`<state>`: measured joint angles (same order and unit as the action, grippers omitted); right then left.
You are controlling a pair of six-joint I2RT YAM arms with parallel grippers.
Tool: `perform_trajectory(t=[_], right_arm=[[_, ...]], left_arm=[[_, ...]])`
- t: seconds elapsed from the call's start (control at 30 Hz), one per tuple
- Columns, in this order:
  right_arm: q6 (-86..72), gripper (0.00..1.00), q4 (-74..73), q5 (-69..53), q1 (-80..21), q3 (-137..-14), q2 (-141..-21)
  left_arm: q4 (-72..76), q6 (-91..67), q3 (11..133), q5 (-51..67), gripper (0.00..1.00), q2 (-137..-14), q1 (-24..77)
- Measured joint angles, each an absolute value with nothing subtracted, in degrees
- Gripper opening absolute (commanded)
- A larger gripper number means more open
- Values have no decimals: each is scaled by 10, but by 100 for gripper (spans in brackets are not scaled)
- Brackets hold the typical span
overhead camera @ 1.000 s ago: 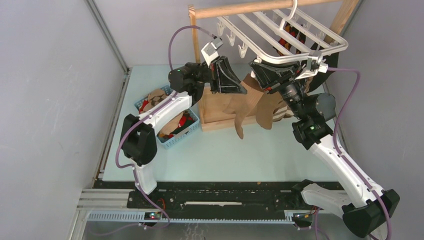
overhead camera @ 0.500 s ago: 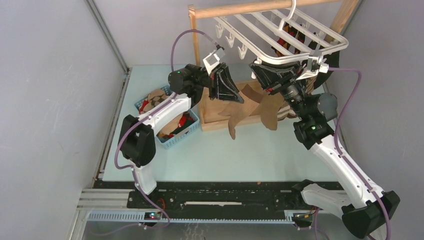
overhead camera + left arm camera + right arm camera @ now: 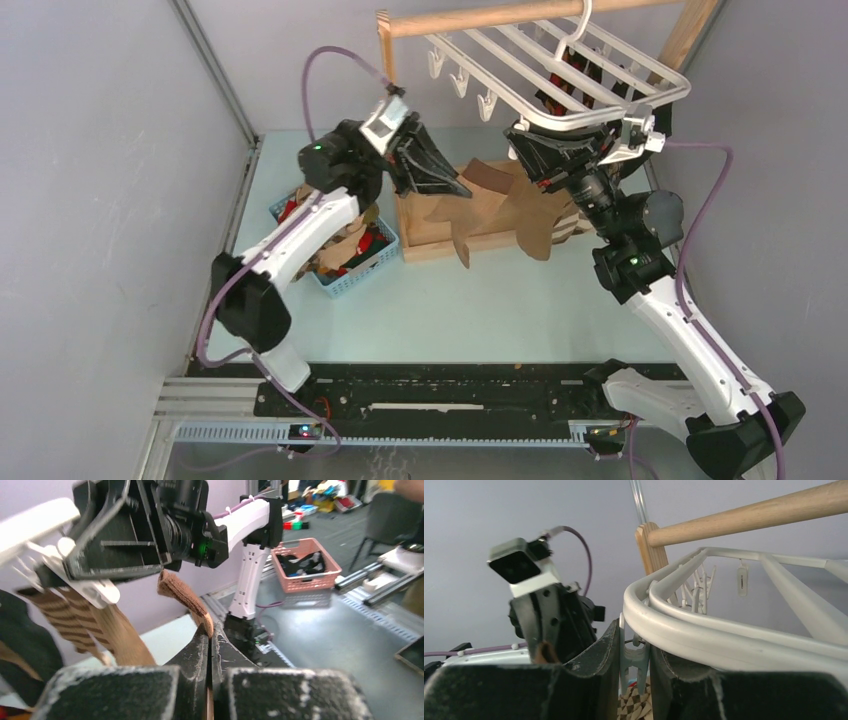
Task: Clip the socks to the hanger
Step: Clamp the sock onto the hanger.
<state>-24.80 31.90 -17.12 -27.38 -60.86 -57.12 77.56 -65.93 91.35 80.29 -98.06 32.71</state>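
Pinching the ribbed cuff of a plain tan sock, the left hand has its fingers pressed flat together on the fabric. A short stub of cuff stands up past the tips, and the rest of the sock droops free above the wooden stand base. Just right of it, the right hand reaches up under the near left corner of the hanger. Its fingers sit on either side of a pale clip and squeeze it; whether the clip's mouth stands open I cannot tell. Beside that clip a brown striped sock hangs clipped.

The tan sock looks light, limp and a little stretchy, so it will likely fold and swing rather than hold a shape. I judge the cuff the right place to grip it, since the ribbing is thickest there and gives the clip something to bite. The stub above the fingertips is the part to feed in. It is short, so it probably has to meet the clip's mouth squarely, or a slack edge could curl aside or slip out on release.

Below lies a pale blue-green surface. On its left stands a blue mesh basket with more socks, among them a brown-and-tan checkered sock. At the far side the hanger hooks over a wooden rail, and spare clips dangle along its far left edge. Grey walls close in on left and right, so I judge there is little room to swing wide.
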Motion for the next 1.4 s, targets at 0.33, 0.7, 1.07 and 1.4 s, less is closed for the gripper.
perform_trajectory(t=[0.33,0.7,1.07,1.4], right_arm=[[-249,11,306,-172,-274,-622,-562],[-259,10,290,-171,-275,-633,-562],[-261,10,280,-171,-281,-633,-563],[-263,10,280,-177,-282,-633,-567]], left_arm=[[787,-519,836,798,0,-847,271],[773,-406,802,770,0,-916,276],[752,-369,846,747,0,-980,299],[758,-382,887,738,0,-995,310]])
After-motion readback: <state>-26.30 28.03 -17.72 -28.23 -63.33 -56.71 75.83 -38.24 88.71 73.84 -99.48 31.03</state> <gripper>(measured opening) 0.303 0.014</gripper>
